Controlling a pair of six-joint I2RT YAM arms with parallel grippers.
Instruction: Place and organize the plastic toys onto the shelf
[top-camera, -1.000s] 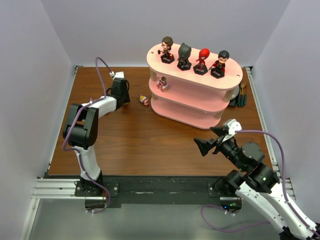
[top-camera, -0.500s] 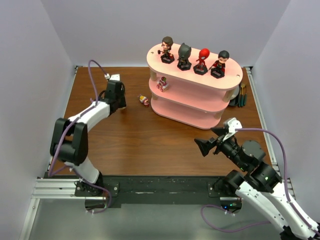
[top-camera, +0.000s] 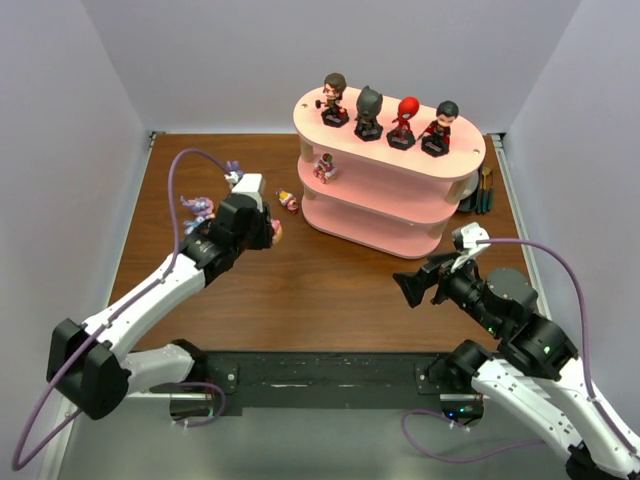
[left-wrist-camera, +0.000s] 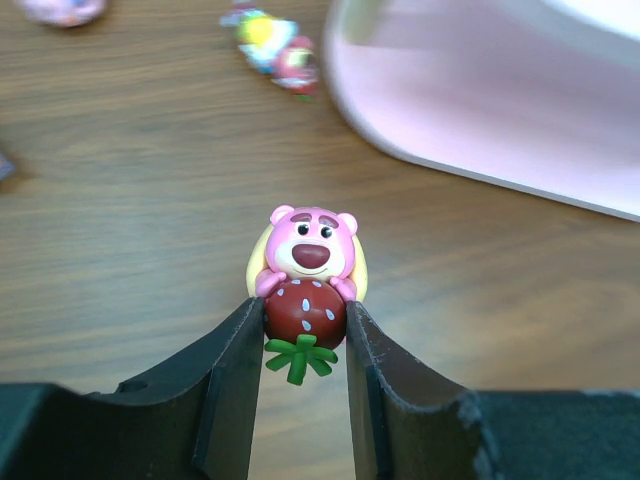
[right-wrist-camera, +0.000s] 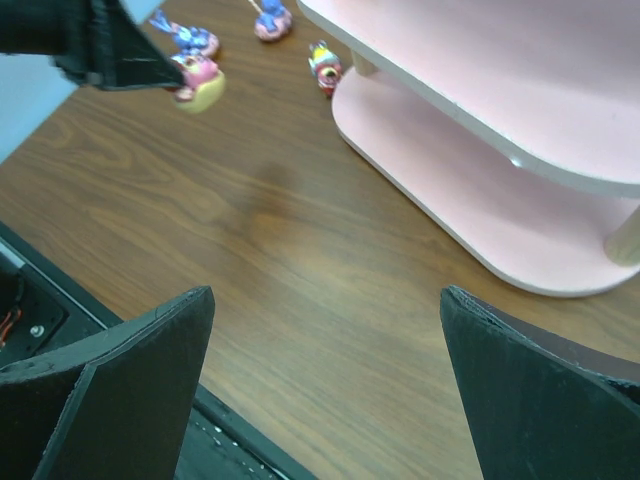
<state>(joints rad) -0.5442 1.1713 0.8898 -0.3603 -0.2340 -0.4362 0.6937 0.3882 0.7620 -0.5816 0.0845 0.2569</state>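
Note:
My left gripper (top-camera: 268, 232) is shut on a tiny pink bear toy hugging a red strawberry (left-wrist-camera: 306, 285) and holds it above the table, left of the shelf (top-camera: 455, 183). The bear also shows in the right wrist view (right-wrist-camera: 198, 82). Four big-headed figurines stand on the shelf's top board: brown-haired (top-camera: 334, 98), black-masked (top-camera: 369, 111), red-masked (top-camera: 404, 121), black-haired (top-camera: 440, 127). One tiny toy (top-camera: 324, 167) stands on the middle board. Another tiny toy (top-camera: 288, 200) lies on the table by the shelf. My right gripper (top-camera: 408, 290) is open and empty.
Two purple-blue long-eared creatures (top-camera: 198, 210) (top-camera: 234, 166) lie on the table at the back left. Dark pens (top-camera: 483, 190) lie behind the shelf's right end. White walls close the table on three sides.
My left arm has swung from the back left toward the table's middle, carrying the pink bear. The purple-blue creatures it hid now show. The right arm has shifted slightly.

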